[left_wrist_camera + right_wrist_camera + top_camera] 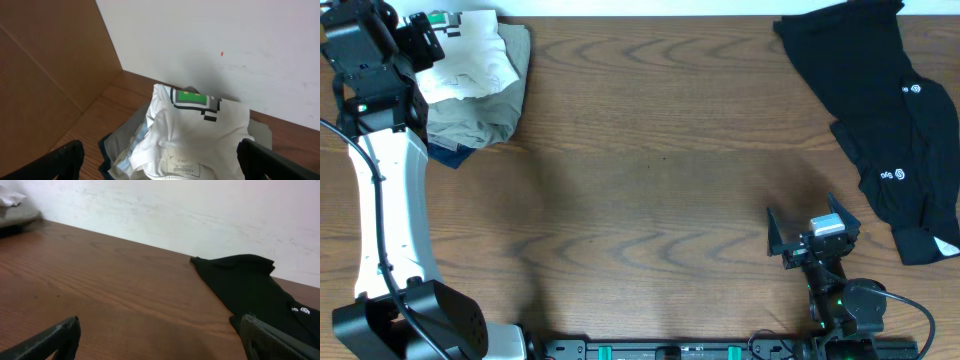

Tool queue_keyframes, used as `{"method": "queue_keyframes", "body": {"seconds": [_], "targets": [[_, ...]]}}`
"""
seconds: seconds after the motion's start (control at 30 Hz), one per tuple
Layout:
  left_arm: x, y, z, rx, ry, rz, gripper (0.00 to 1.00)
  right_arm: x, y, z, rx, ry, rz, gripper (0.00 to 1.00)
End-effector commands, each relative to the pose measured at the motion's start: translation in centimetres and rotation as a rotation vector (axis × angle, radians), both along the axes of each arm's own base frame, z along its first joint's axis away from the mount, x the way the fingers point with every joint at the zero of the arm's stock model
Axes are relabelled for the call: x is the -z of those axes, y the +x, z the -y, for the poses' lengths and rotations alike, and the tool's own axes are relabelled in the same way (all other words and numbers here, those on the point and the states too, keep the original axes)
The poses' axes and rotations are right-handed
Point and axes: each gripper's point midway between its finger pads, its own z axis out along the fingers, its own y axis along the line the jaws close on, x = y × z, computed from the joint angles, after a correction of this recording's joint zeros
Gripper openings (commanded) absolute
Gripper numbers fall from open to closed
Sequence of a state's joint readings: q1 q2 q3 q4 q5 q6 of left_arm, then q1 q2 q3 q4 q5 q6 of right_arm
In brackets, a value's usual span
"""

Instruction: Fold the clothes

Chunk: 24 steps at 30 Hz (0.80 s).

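- Left gripper (pixel 424 38), jaws wide apart and holding nothing, hangs over the T-shirt (pixel 470 55) at the upper left of the overhead view.
- The white T-shirt lies crumpled on a pile of folded clothes (pixel 470 125) in the worktop's (pixel 650 180) upper left corner.
- Right gripper (pixel 802 215), also released and empty, is at lower right, apart from a black garment (pixel 880 100) at upper right.

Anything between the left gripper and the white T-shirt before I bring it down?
Nothing visible. The white T-shirt lies on top of the folded pile, and the open left gripper hangs directly over it.
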<state>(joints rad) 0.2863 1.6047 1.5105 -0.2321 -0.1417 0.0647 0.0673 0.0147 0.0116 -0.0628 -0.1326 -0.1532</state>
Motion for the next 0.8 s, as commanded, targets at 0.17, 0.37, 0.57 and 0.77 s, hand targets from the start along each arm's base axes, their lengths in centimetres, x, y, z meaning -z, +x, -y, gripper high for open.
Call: {"method": "queue_keyframes", "body": {"seconds": [0.17,0.37,0.57,0.77], "targets": [[-0.3,-0.2,-0.4,-0.011,0.010,0.002,0.98,0.1,0.1,0.5,0.027,0.017,0.000,0.99],[-0.2,-0.2,-0.3,-0.010,0.009,-0.001,0.98,0.1,0.1,0.5,0.027,0.017,0.000,0.99],[-0.3,-2.2,0.3,-0.008,-0.005,-0.048,0.98,0.1,0.1,0.5,0.027,0.017,0.000,0.99],[-1.0,-7.3,3.6,0.025,-0.164,-0.097,0.98,0.1,0.1,0.5,0.027,0.017,0.000,0.99]]}}
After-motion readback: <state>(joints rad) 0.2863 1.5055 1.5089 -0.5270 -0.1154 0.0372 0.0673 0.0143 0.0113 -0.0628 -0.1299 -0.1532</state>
